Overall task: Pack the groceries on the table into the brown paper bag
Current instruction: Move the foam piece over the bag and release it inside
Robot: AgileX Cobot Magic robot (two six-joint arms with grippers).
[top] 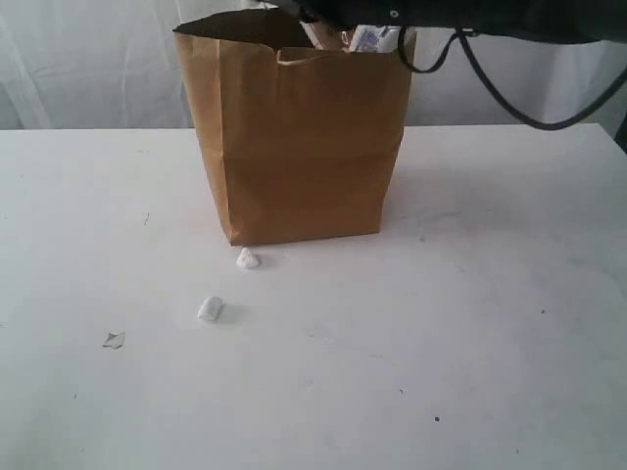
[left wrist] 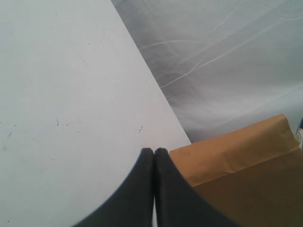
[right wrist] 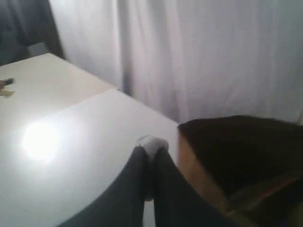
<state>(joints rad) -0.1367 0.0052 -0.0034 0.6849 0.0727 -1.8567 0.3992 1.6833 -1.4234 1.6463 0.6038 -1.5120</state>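
The brown paper bag [top: 299,137] stands upright and open on the white table [top: 470,323]. A white-blue carton [top: 372,39] and other packs peek over its rim; the rest of the groceries are hidden. My right arm reaches in across the top of the exterior view. Its gripper [top: 309,12] hangs over the bag's mouth. In the right wrist view that gripper [right wrist: 151,150] is shut on a small white lump [right wrist: 151,143], beside the bag's dark opening [right wrist: 236,156]. My left gripper [left wrist: 154,151] is shut and empty, back from the bag.
Two small white lumps [top: 247,258] [top: 210,308] and a grey scrap [top: 114,340] lie on the table in front of the bag. A white curtain [top: 88,59] hangs behind the table's far edge.
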